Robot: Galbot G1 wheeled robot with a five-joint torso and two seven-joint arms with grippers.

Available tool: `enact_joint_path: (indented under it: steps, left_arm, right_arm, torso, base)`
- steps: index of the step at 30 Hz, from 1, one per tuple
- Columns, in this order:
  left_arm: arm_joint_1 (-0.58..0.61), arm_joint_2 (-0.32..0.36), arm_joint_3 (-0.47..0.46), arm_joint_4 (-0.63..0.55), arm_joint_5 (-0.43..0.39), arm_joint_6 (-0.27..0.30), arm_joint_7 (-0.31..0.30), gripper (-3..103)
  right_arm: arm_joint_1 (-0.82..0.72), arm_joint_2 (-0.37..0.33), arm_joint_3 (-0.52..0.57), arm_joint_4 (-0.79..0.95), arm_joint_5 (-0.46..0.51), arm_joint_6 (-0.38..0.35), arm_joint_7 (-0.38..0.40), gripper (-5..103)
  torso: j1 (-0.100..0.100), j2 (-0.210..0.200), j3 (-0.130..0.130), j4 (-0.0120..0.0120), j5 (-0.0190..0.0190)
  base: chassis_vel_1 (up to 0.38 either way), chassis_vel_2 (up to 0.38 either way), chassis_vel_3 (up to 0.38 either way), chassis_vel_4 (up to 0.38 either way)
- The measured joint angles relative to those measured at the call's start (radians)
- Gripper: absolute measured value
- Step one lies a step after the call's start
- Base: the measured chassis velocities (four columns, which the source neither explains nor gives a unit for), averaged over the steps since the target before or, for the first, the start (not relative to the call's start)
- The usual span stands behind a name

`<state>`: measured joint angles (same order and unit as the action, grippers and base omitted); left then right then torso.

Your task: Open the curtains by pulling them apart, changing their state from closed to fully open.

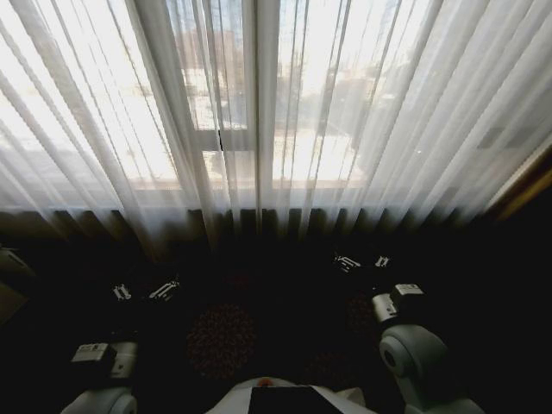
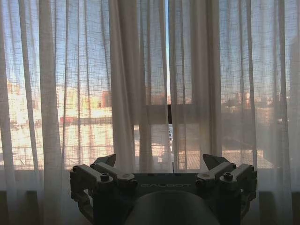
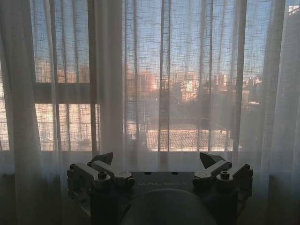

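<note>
Down at six o'clock in the head view sits the robot's pale torso [image 1: 289, 398], with both arms held low in the dark below the window. At about eight o'clock the left gripper [image 1: 145, 291] hangs short of the fabric, its fingers spread wide with nothing between them; the left wrist view shows the same gripper [image 2: 160, 165] facing the cloth. At about four o'clock the right gripper [image 1: 362, 261] is likewise wide open and empty, clear of the cloth. From nine o'clock round to three hang the curtains [image 1: 259, 112], sheer and pleated, drawn shut, with a thin bright slit where the panels meet. Behind them the window frame [image 1: 246, 138] shows through.
</note>
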<state>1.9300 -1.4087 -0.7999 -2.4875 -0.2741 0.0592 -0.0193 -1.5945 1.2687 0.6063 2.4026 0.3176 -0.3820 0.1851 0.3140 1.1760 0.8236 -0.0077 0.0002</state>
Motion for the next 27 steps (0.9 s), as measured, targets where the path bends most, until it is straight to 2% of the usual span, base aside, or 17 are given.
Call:
enact_joint_path:
  steps: [15, 19, 27]
  left_arm:
    - [0.004, -0.008, 0.007, 0.001, 0.009, -0.010, 0.004, 100]
    - [0.011, -0.011, 0.006, 0.000, 0.020, -0.026, 0.006, 100]
    - [0.039, -0.032, 0.006, -0.003, 0.041, -0.057, 0.028, 100]
  right_arm:
    - [-0.003, -0.005, 0.006, -0.012, -0.024, 0.007, -0.003, 100]
    - [-0.007, -0.001, 0.004, -0.015, -0.039, 0.012, -0.004, 100]
    - [-0.008, 0.002, -0.001, -0.015, -0.043, 0.025, -0.007, 100]
  torso:
    - [0.000, 0.000, 0.000, -0.0001, 0.0001]
    - [0.000, 0.000, 0.000, -0.0001, 0.0001]
    - [0.000, 0.000, 0.000, 0.0000, -0.0001]
  base:
    - [0.007, 0.016, -0.007, -0.014]
    - [0.068, 0.176, -0.054, -0.170]
    - [0.109, 0.357, -0.089, -0.370]
